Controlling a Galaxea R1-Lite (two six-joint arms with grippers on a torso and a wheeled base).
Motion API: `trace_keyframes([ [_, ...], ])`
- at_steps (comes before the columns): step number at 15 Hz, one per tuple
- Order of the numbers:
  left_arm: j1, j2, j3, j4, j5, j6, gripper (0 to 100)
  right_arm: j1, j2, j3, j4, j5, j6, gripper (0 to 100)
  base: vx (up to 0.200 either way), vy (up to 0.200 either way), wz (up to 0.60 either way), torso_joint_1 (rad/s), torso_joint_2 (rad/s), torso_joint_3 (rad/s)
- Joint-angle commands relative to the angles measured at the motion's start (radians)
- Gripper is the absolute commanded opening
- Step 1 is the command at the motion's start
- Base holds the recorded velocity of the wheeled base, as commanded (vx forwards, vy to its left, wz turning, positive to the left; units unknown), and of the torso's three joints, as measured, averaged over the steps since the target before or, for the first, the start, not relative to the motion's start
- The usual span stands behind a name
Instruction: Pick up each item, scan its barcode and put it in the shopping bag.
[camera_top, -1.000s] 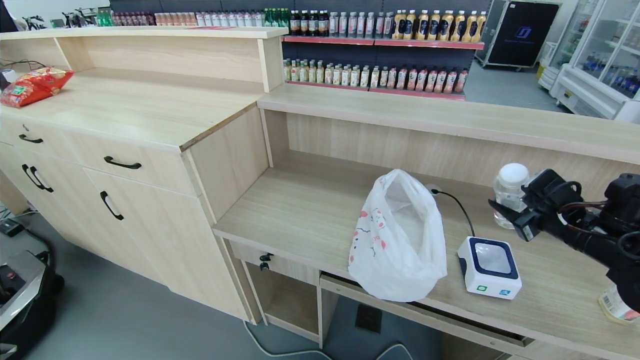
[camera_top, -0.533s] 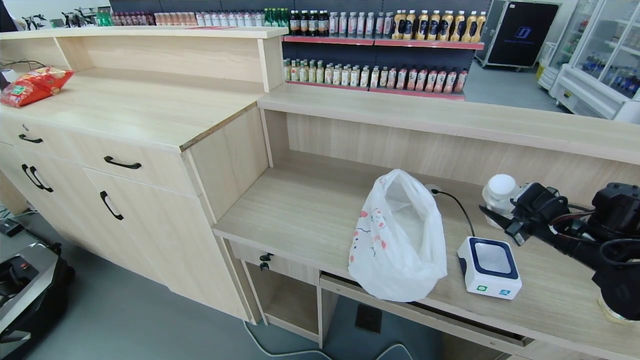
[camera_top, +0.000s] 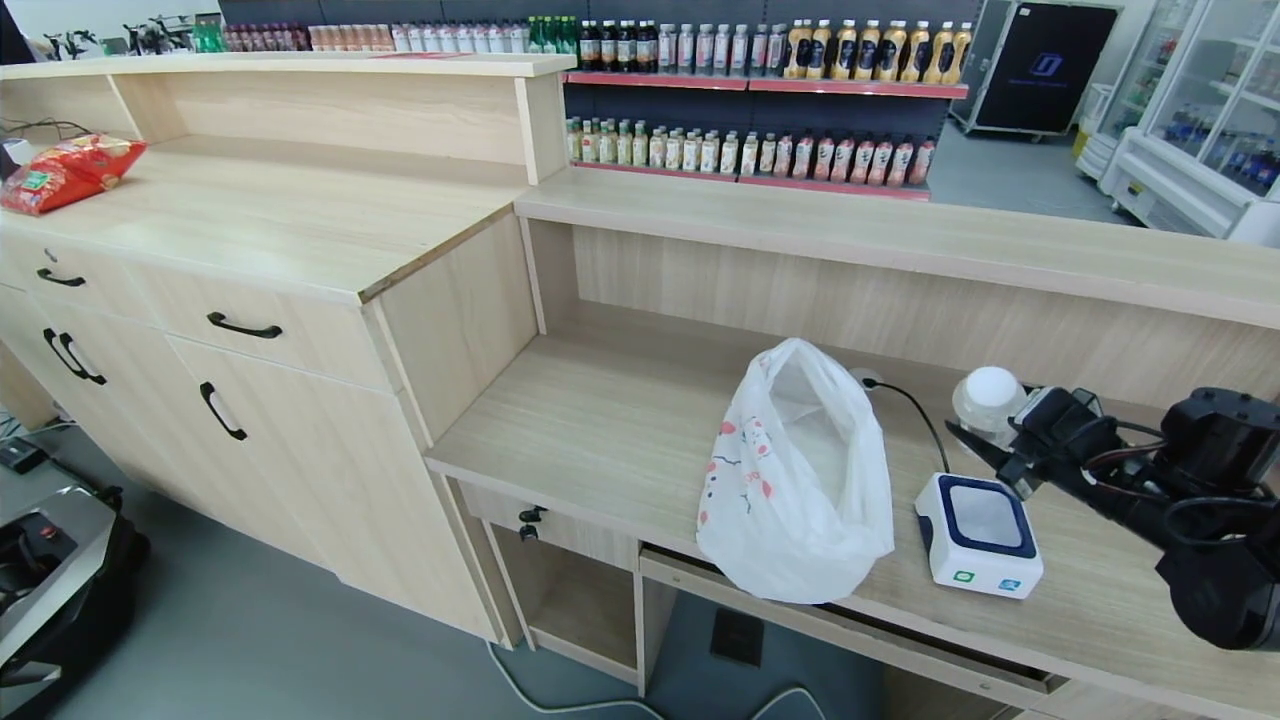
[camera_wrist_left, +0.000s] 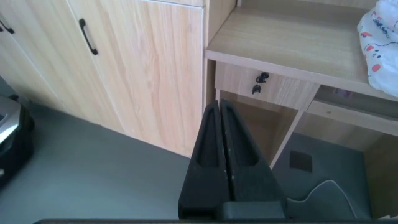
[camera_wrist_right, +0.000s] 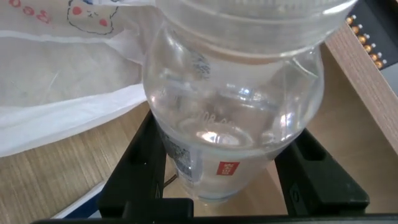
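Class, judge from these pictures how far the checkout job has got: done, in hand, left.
Done: nothing visible inside the shopping bag. In hand: the right gripper grips a clear bottle near the scanner. To do: scan it, bag it, then the red snack packet on the far counter.

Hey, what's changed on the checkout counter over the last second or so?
The right claw, shut on the clear bottle, carried it down and to the left toward the barcode scanner, tipping its white cap toward the head camera. The shopping bag and the scanner stayed put.
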Motion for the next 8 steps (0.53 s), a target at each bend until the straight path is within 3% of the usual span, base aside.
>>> trace_keyframes([
  [1,0.0,0.0,0.0,0.0,0.001,0.0,0,-0.001,0.03,0.0,-0.011,0.002,0.0,0,0.0,0.0,0.0,0.0,0.0,0.0],
  [8,0.0,0.0,0.0,0.0,0.001,0.0,0,-0.004,0.044,0.003,-0.025,0.063,0.0,0,0.0,0.0,0.0,0.0,0.0,0.0],
])
